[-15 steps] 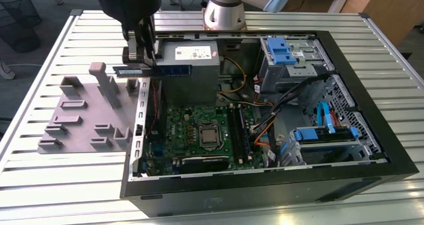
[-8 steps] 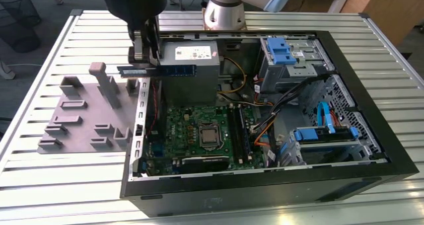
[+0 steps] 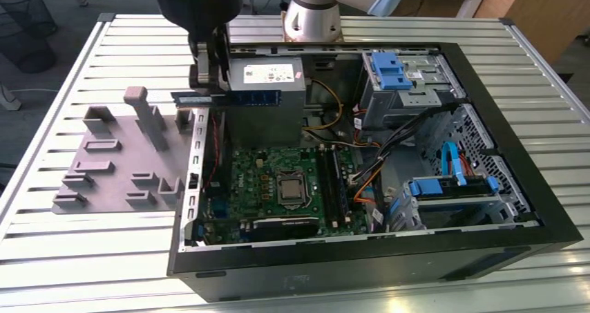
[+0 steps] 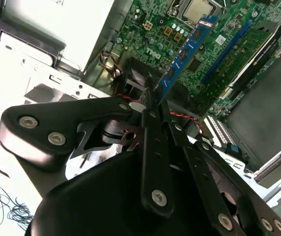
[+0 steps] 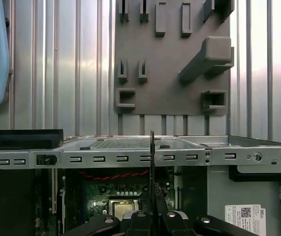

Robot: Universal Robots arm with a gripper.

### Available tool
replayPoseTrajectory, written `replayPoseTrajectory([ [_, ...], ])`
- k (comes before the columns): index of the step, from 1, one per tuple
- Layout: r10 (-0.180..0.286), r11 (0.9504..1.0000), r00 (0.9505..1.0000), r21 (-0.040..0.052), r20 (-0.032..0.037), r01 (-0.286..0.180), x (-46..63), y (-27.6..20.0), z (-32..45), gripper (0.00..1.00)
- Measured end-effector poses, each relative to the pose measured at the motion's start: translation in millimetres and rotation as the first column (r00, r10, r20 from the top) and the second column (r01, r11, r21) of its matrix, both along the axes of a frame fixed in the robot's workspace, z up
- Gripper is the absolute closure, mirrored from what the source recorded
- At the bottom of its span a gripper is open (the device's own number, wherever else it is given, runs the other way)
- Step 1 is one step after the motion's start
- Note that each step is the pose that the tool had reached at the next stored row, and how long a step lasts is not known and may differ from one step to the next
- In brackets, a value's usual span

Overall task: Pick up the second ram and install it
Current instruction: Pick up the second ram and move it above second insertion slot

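The open computer case [image 3: 369, 271] lies below the claw, its motherboard [image 3: 253, 175] and black memory slots [image 3: 334, 182] beneath and beyond. The gripper [image 3: 208, 97] is clamped near the middle of the second ram [image 3: 249, 97], held aloft over the case. Good handling probably means keeping the stick level and parallel to the slots.

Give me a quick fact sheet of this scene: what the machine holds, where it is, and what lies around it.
gripper: shut on the second ram near its middle
second ram: held in the air, roughly level, above the open case beside the power supply; not yet in a slot
computer case: black, lying on its side, open on top
motherboard: green, exposed in the case floor
holder tray: grey, on the table at the exterior view's left of the case
table: slatted metal
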State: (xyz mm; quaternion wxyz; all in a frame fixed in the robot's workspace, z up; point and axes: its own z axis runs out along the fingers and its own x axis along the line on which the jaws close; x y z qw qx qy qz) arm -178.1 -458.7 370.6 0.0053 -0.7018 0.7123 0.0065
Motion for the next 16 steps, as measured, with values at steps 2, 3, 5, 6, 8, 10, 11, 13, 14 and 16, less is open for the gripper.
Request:
replayPoseTrajectory([
  [2,0.0,1.0,1.0,0.0,0.0,0.0,2.4,0.0,0.0,0.86],
  [3,0.0,1.0,1.0,0.0,0.0,0.0,3.6,0.0,0.0,0.86],
  [5,0.0,1.0,1.0,-0.0001,0.0,0.0,6.0,0.0,0.0,0.86],
  [6,0.0,1.0,1.0,0.0,0.0,0.0,7.2,0.0,0.0,0.86],
  [8,0.0,1.0,1.0,0.0,0.0,0.0,9.6,0.0,0.0,0.86],
  [10,0.0,1.0,1.0,0.0,0.0,0.0,11.9,0.0,0.0,0.86],
  [11,0.0,1.0,1.0,-0.0001,0.0,0.0,12.9,0.0,0.0,0.86],
  [13,0.0,1.0,1.0,0.0,0.0,0.0,15.1,0.0,0.0,0.86],
  [14,0.0,1.0,1.0,0.0,0.0,0.0,16.3,0.0,0.0,0.86],
  [16,0.0,1.0,1.0,-0.0001,0.0,0.0,18.5,0.0,0.0,0.86],
])
